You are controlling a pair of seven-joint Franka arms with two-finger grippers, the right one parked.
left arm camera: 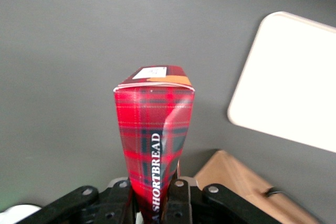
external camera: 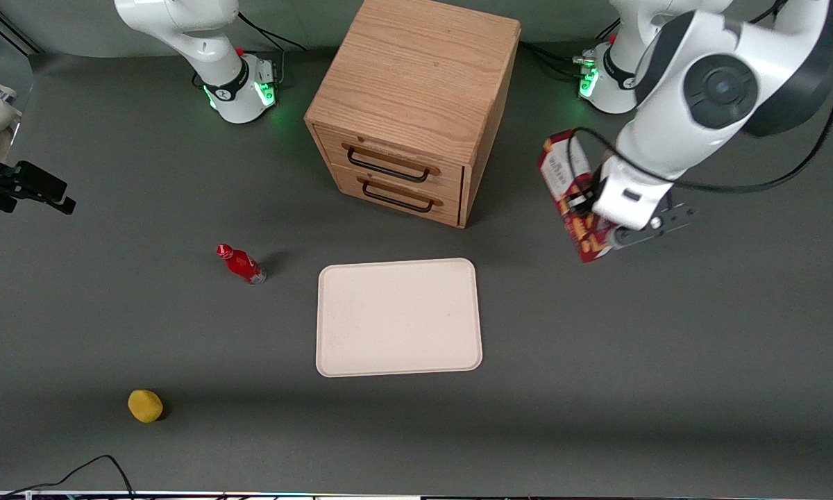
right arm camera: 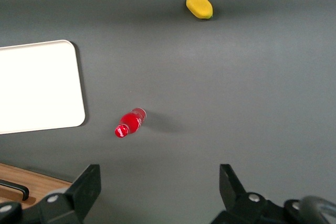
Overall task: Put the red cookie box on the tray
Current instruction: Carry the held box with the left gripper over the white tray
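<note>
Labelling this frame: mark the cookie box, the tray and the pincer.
red cookie box (left arm camera: 152, 129), left wrist view, plaid side.
tray (external camera: 397, 319), front view, bare middle.
pincer (external camera: 600, 222), front view, shut on the box, beside the cabinet.

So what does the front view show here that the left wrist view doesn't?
Only the front view shows the small red bottle, the yellow object, the cabinet's two drawer fronts, and the whole tray. It also shows the gripper holding the cookie box off the table, toward the working arm's end.

Only the left wrist view shows the box's tartan side with SHORTBREAD lettering and its end flap.

Both show the box clamped in the gripper, the bare tray and part of the cabinet.
</note>
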